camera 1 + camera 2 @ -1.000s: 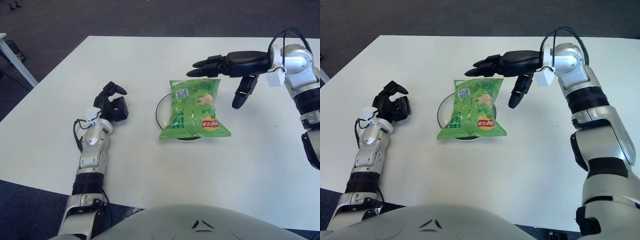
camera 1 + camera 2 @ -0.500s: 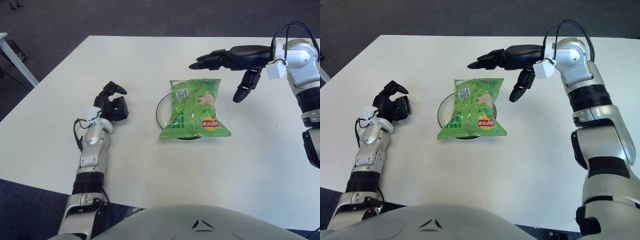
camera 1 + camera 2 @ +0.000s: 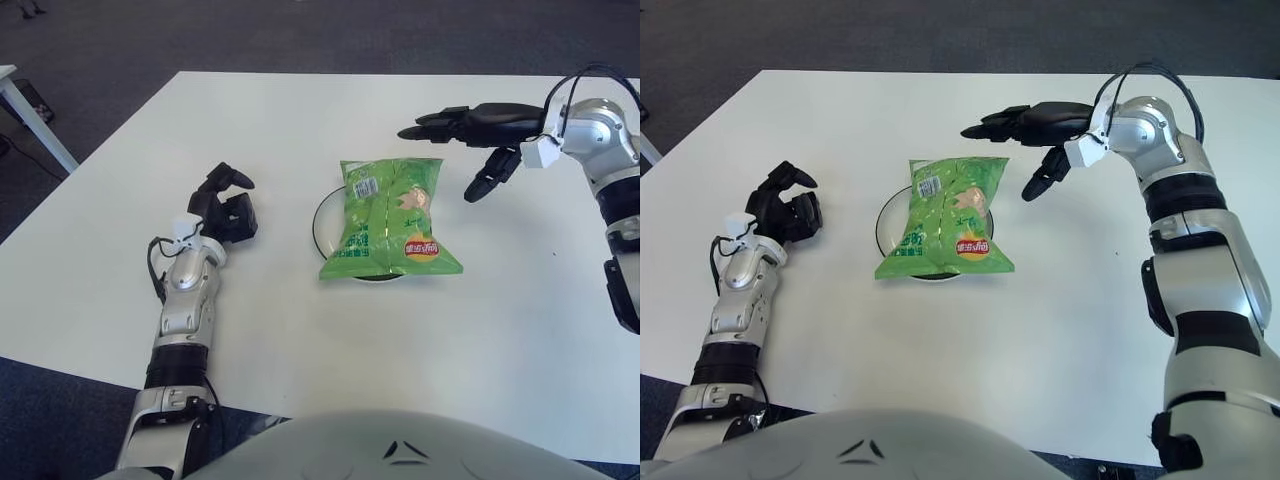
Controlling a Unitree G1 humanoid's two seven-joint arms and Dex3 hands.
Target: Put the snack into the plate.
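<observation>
Right hand [image 3: 478,135]: fingers spread, holding nothing, raised just beyond the bag's far right corner.
Left hand [image 3: 227,205]: fingers curled, empty, well left of the plate.
Count: one snack bag, one plate.
Snack bag [image 3: 390,216]: green, crinkled, red-and-yellow logo, lay flat across the plate.
Plate [image 3: 322,215]: mostly covered, on the white table [image 3: 300,110].

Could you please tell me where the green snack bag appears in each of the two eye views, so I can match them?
Left eye view: the green snack bag lies right of centre, on the plate.
Right eye view: the bag lies just left of centre, on the same plate.
Shared landmark: the open right hand shows up and to the right of the bag in both.
</observation>
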